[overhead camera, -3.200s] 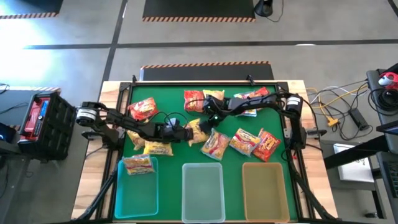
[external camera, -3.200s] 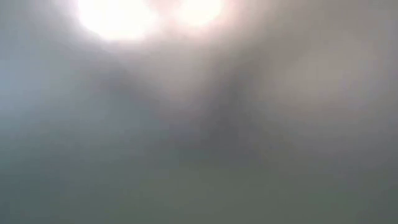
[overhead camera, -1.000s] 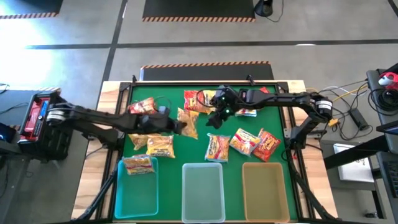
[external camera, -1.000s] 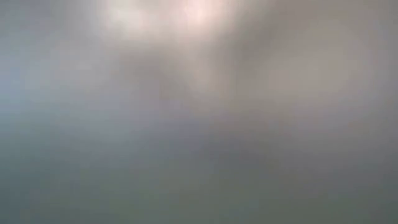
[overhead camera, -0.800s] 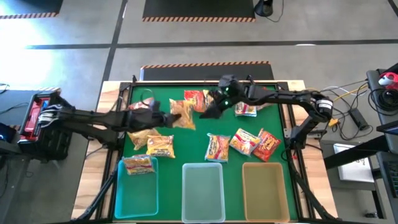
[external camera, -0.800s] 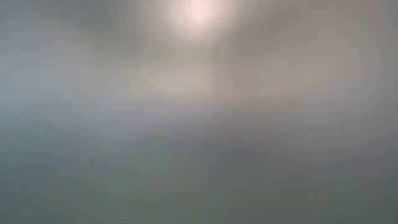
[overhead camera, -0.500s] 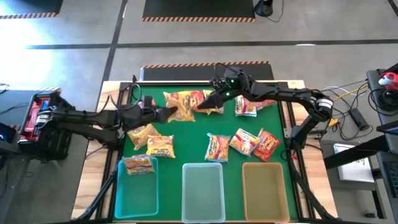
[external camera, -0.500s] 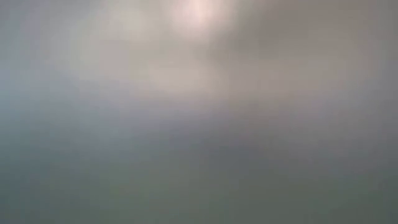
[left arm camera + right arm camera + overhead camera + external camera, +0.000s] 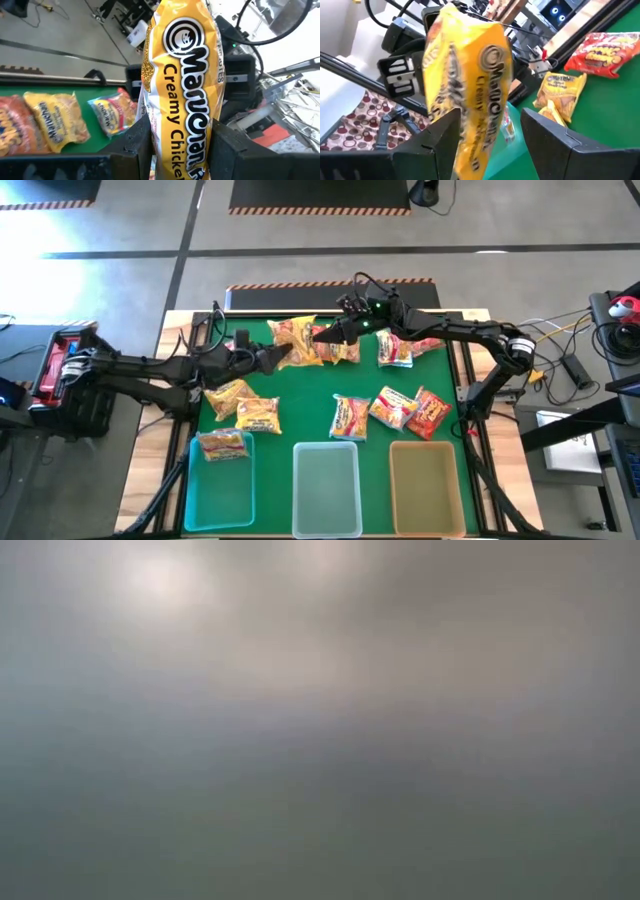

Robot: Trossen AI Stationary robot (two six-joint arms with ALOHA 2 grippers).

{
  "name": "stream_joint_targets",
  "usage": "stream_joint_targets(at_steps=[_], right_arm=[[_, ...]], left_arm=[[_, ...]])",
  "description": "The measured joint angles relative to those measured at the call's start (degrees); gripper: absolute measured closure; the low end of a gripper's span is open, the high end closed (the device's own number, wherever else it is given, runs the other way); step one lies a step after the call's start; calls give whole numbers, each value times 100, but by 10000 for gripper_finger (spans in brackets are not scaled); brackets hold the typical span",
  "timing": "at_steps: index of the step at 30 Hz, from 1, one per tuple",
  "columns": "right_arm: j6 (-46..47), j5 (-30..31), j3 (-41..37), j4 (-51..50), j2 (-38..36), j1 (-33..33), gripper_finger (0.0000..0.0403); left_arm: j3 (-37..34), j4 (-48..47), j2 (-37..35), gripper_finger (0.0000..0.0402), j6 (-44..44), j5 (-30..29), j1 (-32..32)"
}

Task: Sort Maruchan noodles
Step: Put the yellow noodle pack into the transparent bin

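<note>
- The low view is a grey blur with a pale glare, and I can make out nothing in it.
- My left gripper (image 9: 180, 136) is clamped on a yellow packet (image 9: 185, 75), one finger on each flat side. The packet stands upright above the far half of the table. Its lower end is cut off below my fingers, so the print stops partway.
- My right gripper (image 9: 490, 131) sits astride the same packet from the other side, with its fingers spread. One finger is close against the wrapper, and a clear gap shows at the other.
- From above, both grippers leave the yellow packet in sight between them. More packets lie under and just beside them, near the far edge, but I cannot count them.
- The other packets that I can see:
  - a yellow pair (image 9: 243, 404) near the left edge
  - a trio (image 9: 392, 408) right of the middle, its rightmost one red
  - one packet (image 9: 222, 445) in the left bin (image 9: 222, 498)
- The middle bin (image 9: 325, 492) and right bin (image 9: 425, 492) stand along the near edge.
- A bare green strip (image 9: 300, 405) runs between the pair and the trio.
</note>
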Motion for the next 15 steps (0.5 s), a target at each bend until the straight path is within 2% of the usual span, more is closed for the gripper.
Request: stream_joint_targets(at_steps=[7, 15], right_arm=[[-217, -140, 244, 0, 5, -2, 204], [-497, -144, 524, -35, 8, 3, 204]], left_arm=[[488, -45, 302, 286, 437, 1, 3], [540, -4, 354, 286, 474, 81, 2]])
